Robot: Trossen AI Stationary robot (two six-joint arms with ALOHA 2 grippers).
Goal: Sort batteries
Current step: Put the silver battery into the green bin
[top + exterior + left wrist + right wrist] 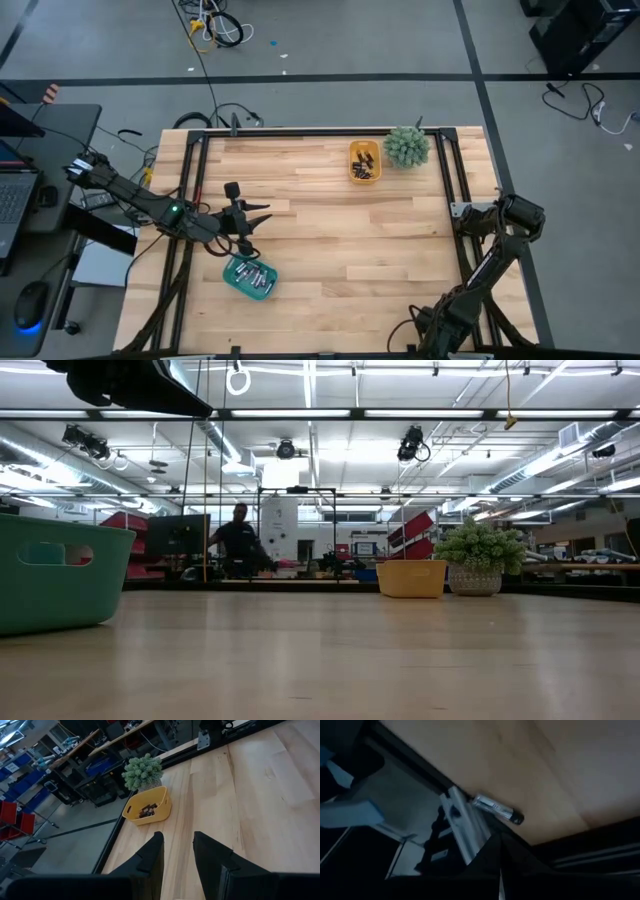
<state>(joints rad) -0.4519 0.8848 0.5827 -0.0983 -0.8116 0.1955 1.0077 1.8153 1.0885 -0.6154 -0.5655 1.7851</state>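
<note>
A teal tray (250,277) near the table's front left holds several silvery batteries (252,273). A yellow tray (364,161) at the far side holds several dark batteries (147,811). My left gripper (258,217) hovers open and empty just beyond the teal tray's far side; in the left wrist view (177,847) it points toward the yellow tray (147,807). My right gripper (500,865) is shut and empty at the table's right edge (478,222). A silvery cell with a dark end (497,810) lies on the wood beside the frame rail there.
A small potted plant (406,146) stands right of the yellow tray. Black frame rails (190,200) run along the table's left, far and right sides. A metal bracket (455,817) sits by the right gripper. A person (240,538) sits far behind the table.
</note>
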